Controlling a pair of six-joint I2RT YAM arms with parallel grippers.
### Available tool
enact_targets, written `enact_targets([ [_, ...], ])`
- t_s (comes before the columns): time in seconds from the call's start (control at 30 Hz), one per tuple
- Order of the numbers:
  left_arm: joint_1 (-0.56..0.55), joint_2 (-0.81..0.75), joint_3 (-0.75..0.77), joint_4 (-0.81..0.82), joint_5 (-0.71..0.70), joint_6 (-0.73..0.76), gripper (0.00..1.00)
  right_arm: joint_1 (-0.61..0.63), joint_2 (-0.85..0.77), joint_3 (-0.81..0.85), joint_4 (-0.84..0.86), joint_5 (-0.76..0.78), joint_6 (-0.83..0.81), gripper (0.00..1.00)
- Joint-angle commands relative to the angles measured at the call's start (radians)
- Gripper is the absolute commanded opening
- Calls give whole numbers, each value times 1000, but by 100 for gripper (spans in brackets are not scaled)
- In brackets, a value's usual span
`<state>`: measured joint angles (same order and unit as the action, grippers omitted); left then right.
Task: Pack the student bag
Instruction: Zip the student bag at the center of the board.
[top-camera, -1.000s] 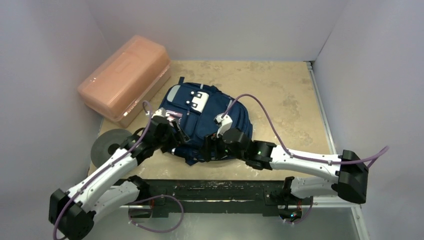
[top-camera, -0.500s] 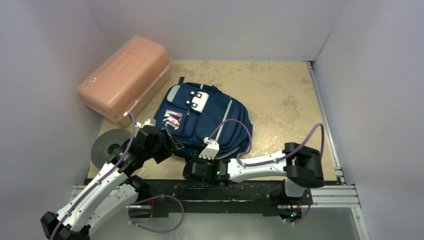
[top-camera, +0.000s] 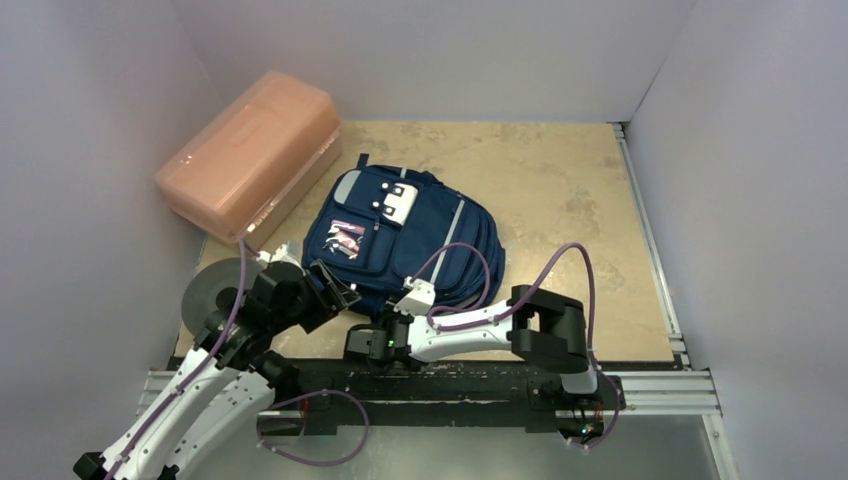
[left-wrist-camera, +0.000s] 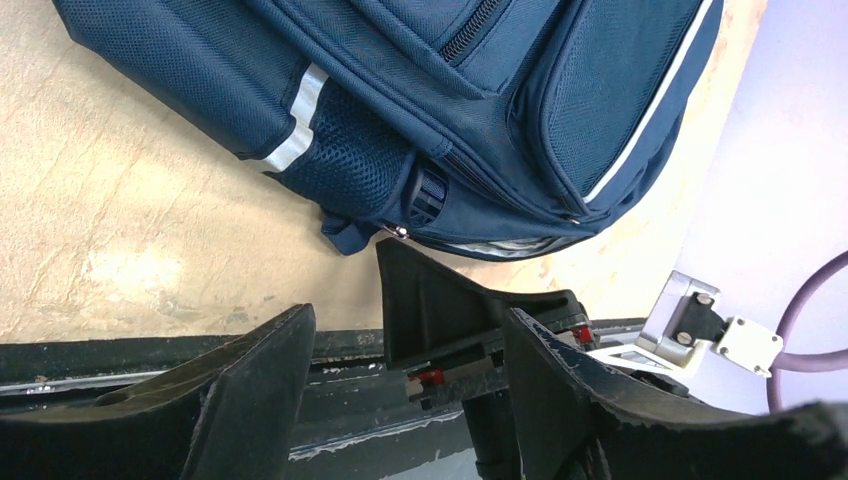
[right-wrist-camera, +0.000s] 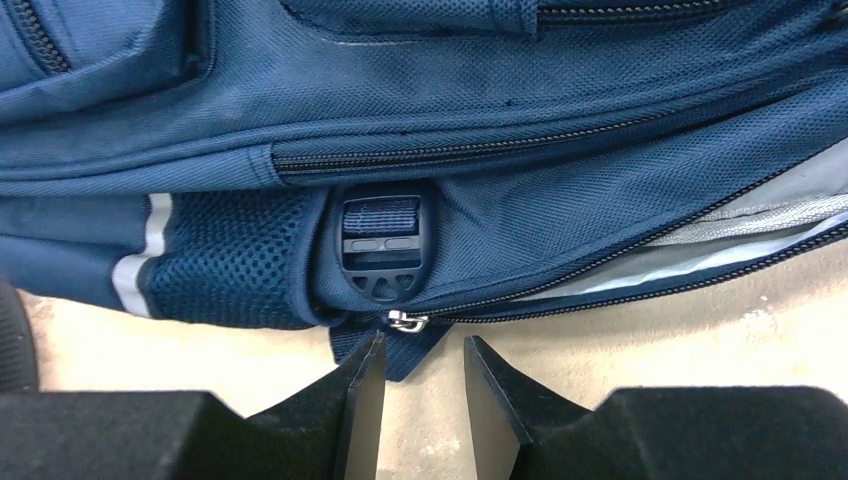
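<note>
Can see the student bag (top-camera: 405, 235) lying flat on the table (top-camera: 560, 190), front face up, left of centre. Can also make out a salmon-pink plastic box (top-camera: 250, 160) just behind it at the back left, and a grey disc (top-camera: 208, 290) by the table's near-left edge. Cannot spot books or pens waiting outside the bag.

Looks far from finished, as a judgement. In the right wrist view, shows the main zip parted along the near side, with pale lining (right-wrist-camera: 700, 255) peeking through — hardly wide enough to take much. Cannot tell what, if anything, sits inside already.

Finds the right hand (right-wrist-camera: 422, 350) low at the bag's near edge, fingers drawn close with a narrow gap and pinching nothing. Points it at the small metal zip pull (right-wrist-camera: 405, 320) just beyond the tips, under a black buckle (right-wrist-camera: 380, 245). Finds the left hand (top-camera: 338, 285) spread wide and empty, just off the bag's near-left corner.

Probably leaves most of the job — catching that pull, widening the opening, loading, zipping shut.
</note>
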<state>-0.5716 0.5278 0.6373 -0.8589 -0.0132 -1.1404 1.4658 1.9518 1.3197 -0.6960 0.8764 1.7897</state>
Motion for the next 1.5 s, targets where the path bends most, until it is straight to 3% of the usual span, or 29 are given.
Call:
enact_targets([
  [0.0, 4, -22, 45, -21, -2, 22, 67, -2, 14, 51, -73, 95, 39, 38],
  [0.37, 4, -39, 42, -33, -8, 41, 66, -25, 68, 115, -60, 124, -31, 45],
  [0.47, 4, -39, 41, -32, -7, 43, 66, -34, 88, 123, -63, 128, -29, 43],
  [0.67, 5, -34, 38, -26, -15, 45, 65, -42, 126, 147, -69, 150, -45, 29],
  [1.0, 4, -28, 19, -22, -45, 58, 65, -59, 180, 152, -52, 163, -64, 36],
  [1.1, 5, -24, 10, -21, -59, 63, 65, -64, 179, 151, -45, 163, -75, 27],
  [1.2, 5, -15, -1, -15, -64, 65, 65, -63, 156, 149, -44, 155, -87, 0],
  [1.37, 4, 11, -19, 7, -48, 48, 69, -64, -11, 55, 72, 68, -135, 0],
  [1.47, 6, 37, -30, 26, -28, 7, 83, -73, -102, -57, 208, -25, -163, 0],
])
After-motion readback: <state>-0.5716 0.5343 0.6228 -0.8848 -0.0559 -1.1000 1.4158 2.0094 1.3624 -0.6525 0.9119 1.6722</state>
